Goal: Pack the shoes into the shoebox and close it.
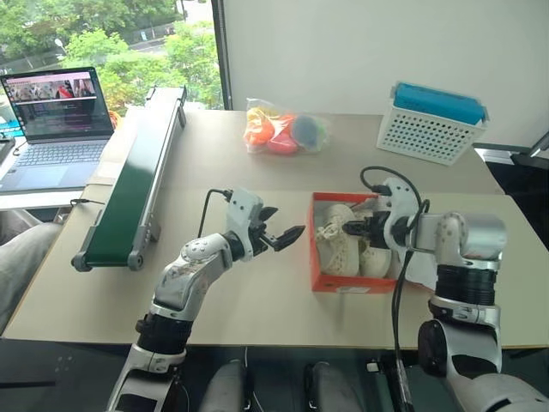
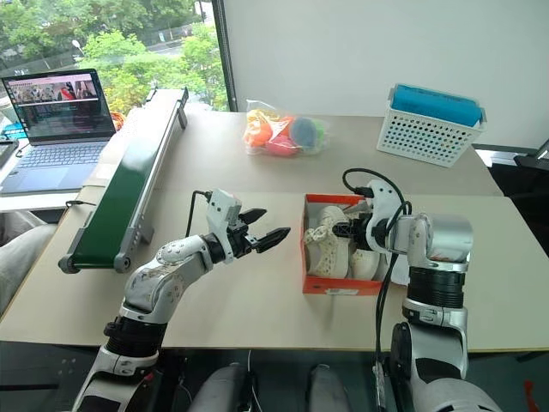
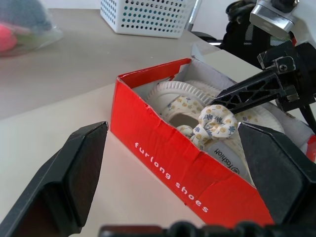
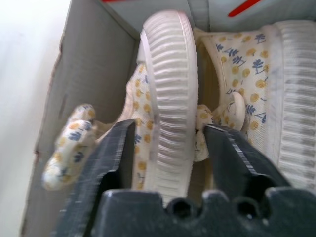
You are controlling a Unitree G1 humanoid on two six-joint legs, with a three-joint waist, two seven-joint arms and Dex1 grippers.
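from the head views, the shoebox [image 1: 353, 283] sits on the table [image 1: 257, 172] in front of the robot, lid side toward the right arm, with both shoes [image 1: 339, 245] already lying inside it. the left gripper [image 1: 281, 233] hangs just beside the box's left wall, fingers spread wide and holding nothing. the right gripper [image 1: 353, 228] reaches down into the box over the shoes. further back are a white basket [image 1: 429, 129], a bag of toys [image 1: 283, 130], a conveyor [image 1: 133, 184] and a laptop [image 1: 56, 129].

in the left wrist view, the red box wall reads "furlong shoes" in white, and an insole seems to read "fashion". the shoes carry a small flower print.

in the right wrist view, the fingers [image 4: 111, 158] stand apart on either side of one shoe's sole edge; there looks to be slack, so i judge it a loose straddle, not a clamp.

packing seems to be finishing. next, i'd say, the right gripper needs to lift clear, then the lid must be folded over and pressed shut.
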